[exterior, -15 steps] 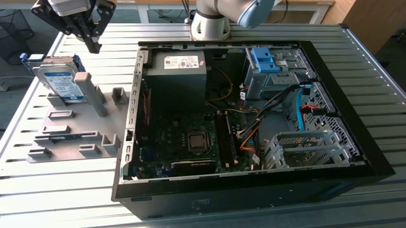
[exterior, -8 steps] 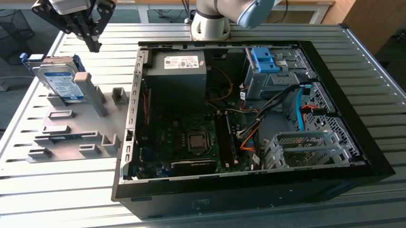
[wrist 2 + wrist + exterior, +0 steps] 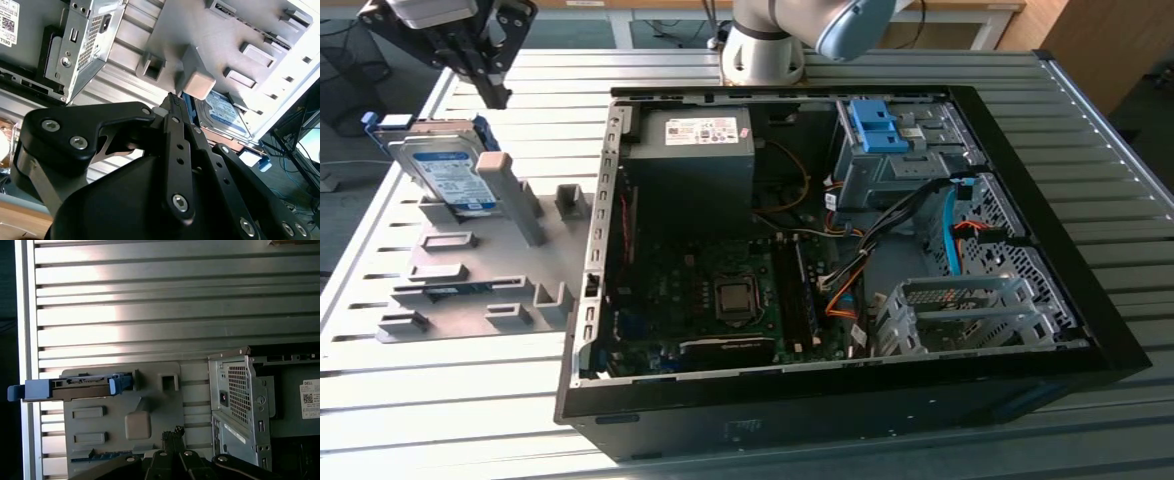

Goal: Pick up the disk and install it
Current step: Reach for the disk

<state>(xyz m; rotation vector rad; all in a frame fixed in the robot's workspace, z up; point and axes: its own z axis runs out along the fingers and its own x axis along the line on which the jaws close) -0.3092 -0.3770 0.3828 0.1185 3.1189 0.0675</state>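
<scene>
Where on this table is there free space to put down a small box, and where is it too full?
Free: the table slats at the exterior view's lower left, between the grey fixture plate and the table edge, beside the computer case. Crowded: the plate, with blocks and the disk near the gripper; also inside the case.

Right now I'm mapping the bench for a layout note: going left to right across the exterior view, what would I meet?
The disk → the dark grey power supply box → the blue bracket → the case's right wall.
</scene>
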